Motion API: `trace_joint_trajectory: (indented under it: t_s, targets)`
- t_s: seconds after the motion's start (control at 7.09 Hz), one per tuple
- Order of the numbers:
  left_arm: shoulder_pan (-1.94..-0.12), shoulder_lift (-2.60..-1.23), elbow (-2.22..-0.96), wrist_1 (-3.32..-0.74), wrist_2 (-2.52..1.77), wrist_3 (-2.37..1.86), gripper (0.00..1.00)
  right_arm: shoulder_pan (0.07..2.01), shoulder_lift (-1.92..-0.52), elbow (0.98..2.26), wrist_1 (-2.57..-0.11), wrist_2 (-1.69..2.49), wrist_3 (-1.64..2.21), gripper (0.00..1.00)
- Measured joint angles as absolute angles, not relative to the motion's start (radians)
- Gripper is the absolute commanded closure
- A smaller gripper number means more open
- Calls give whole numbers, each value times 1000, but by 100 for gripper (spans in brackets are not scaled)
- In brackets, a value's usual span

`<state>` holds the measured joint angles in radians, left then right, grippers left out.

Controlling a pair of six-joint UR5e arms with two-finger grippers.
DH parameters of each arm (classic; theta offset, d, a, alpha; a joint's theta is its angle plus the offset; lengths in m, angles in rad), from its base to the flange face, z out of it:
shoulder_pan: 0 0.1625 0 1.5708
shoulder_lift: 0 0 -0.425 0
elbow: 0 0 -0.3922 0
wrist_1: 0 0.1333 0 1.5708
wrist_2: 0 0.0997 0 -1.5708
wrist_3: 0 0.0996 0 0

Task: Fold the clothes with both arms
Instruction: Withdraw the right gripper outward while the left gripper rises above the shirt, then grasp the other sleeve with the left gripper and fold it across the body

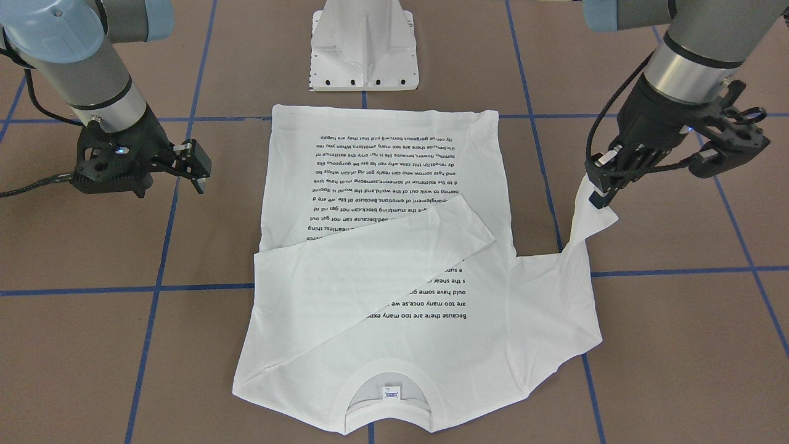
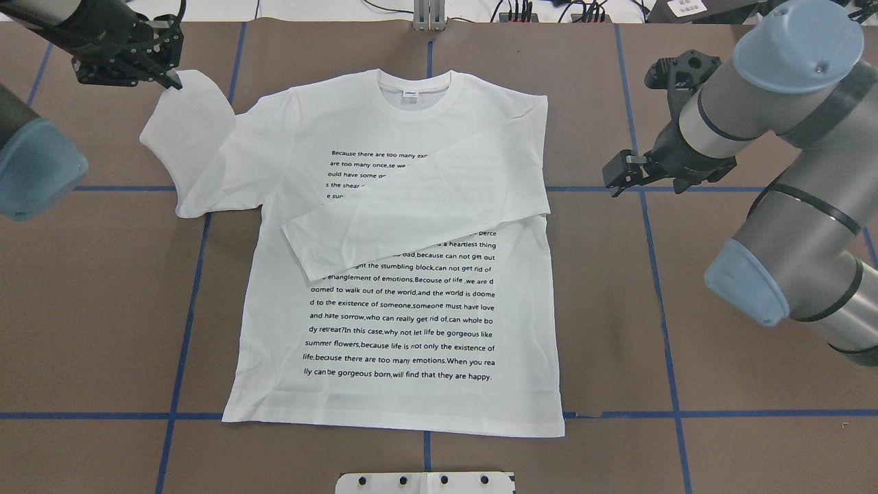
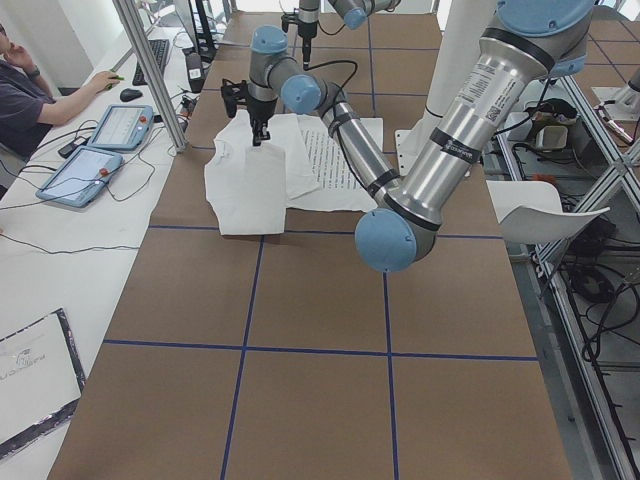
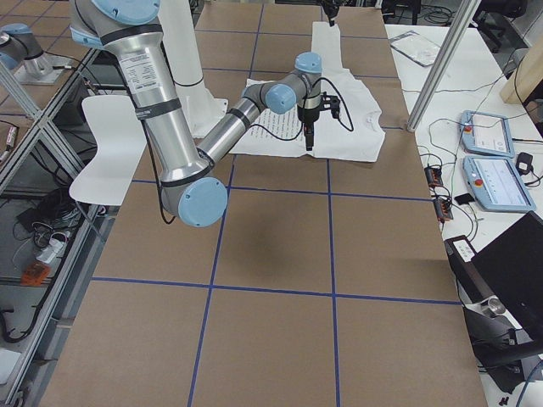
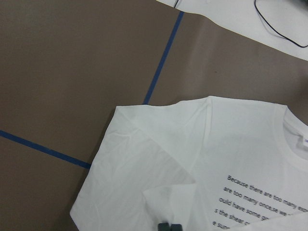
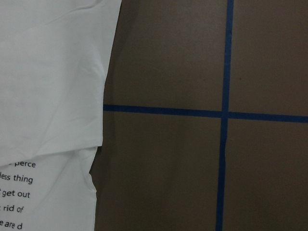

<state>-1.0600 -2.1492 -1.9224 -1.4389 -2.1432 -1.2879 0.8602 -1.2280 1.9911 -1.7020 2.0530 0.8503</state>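
Fingertips of the left tool (image 1: 598, 194) are pinched tight on the cuff of the free sleeve (image 1: 582, 225), holding that end off the desk (image 1: 678, 345) while the rest of the sleeve sags down to the shoulder; the wrist view shows the 2 tips pressed together over white cloth. Across the shirt (image 1: 382, 154), the right tool (image 1: 197, 176) hangs above bare desk near the shirt's edge, its jaws apart as far as I can make out and nothing in them. The shirt lies flat in the middle of the desk, printed side up, collar (image 1: 382, 368) away from the robot; the other sleeve (image 1: 370, 265) is already laid slantwise over the chest. So the step in hand looks like folding this 2nd sleeve inward. To do it well, I judge the left tool should carry the cuff high enough that the cloth clears the body, then sweep it over the chest in 1 smooth arc, so the crease falls along the side seam; let go only once the cuff lies flat over the 1st sleeve. Pulling too hard sideways could drag the whole shirt out of square.
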Motion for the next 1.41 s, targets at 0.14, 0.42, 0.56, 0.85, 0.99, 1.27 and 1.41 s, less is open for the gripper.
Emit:
trace_joint_trajectory:
  t_s: [0.14, 0.42, 0.56, 0.85, 0.99, 1.27, 1.41]
  targets:
    - [-1064, -2208, -1912, -1435, -2193, -1340, 100, 862, -1258, 2006, -1701, 2055, 836, 0]
    - [-1070, -2306, -1906, -1435, -2275, -1445, 100, 862, -1278, 2009, -1701, 2055, 828, 0]
    - [-1070, -2351, -1905, -1436, -2304, -1497, 100, 862, -1281, 2006, -1701, 2054, 828, 0]
    - [-1069, -2400, -1903, -1442, -2330, -1564, 100, 860, -1281, 1998, -1701, 2050, 827, 0]
    - [-1064, -2405, -1893, -1457, -2335, -1583, 100, 859, -1280, 1992, -1701, 2048, 827, 0]
    - [-1027, -2404, -1816, -1589, -2335, -1681, 100, 858, -1276, 1987, -1701, 2047, 828, 0]
    - [-996, -2412, -1753, -1698, -2333, -1760, 100, 858, -1275, 1986, -1701, 2046, 828, 0]
